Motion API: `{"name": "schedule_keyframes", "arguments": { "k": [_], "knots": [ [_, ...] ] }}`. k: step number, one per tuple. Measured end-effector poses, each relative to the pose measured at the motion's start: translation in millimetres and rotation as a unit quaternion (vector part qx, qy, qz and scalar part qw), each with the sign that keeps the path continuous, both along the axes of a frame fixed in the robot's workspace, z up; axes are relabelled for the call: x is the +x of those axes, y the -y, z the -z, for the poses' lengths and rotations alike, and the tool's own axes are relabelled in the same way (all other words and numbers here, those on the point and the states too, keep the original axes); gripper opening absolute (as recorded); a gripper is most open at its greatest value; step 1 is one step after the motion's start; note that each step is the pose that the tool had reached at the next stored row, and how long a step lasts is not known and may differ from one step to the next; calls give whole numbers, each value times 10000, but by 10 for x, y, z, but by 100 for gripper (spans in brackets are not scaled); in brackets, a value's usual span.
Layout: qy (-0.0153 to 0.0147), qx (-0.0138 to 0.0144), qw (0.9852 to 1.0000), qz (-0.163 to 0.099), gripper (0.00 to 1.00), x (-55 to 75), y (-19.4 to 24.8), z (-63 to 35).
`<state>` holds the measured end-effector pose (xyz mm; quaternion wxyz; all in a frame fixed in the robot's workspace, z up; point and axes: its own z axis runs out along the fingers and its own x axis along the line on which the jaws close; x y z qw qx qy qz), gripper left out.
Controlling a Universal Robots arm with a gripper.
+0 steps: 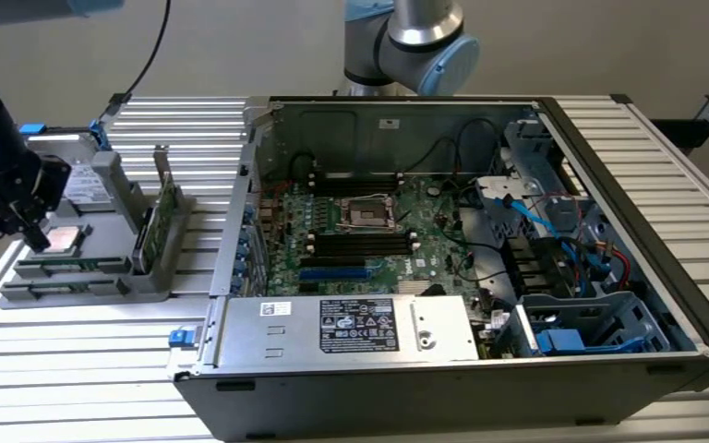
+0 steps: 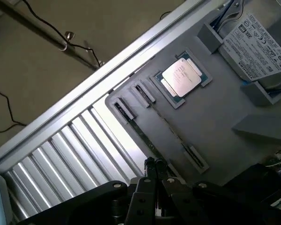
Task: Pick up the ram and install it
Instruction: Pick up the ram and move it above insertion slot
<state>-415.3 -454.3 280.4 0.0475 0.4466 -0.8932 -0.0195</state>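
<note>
The ram (image 2: 159, 132) stands on edge in the grey parts holder (image 2: 215, 122), so it shows as a thin dark strip between two end brackets. In the exterior view it is the low, dark green stick (image 1: 69, 269) along the holder's near side. My gripper (image 2: 155, 165) hangs just above the holder, close to the ram. Its fingertips (image 2: 150, 164) are pressed together with nothing between them. In the exterior view the gripper (image 1: 34, 238) is at the far left, beside the square silver processor (image 1: 66, 238).
The holder also carries an upright green expansion card (image 1: 163, 217) and a labelled drive (image 2: 257, 47). The open computer case (image 1: 453, 258) fills the exterior view's middle and right, with its motherboard (image 1: 367, 231) showing black memory slots. Ribbed metal table (image 1: 84, 369) lies all around.
</note>
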Motion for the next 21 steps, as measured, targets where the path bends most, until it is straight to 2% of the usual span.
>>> {"name": "schedule_keyframes", "arguments": {
  "k": [5, 10, 14, 21],
  "knots": [
    [0, 46, 9990, -446, 10, 0, 0, 1],
    [0, 92, 9960, -892, 10, 0, 0, 0],
    [0, 127, 9921, -1247, 10, 0, 0, 0],
    [4, 210, 9834, -1802, 10, 0, -1, 0]
  ]
}}
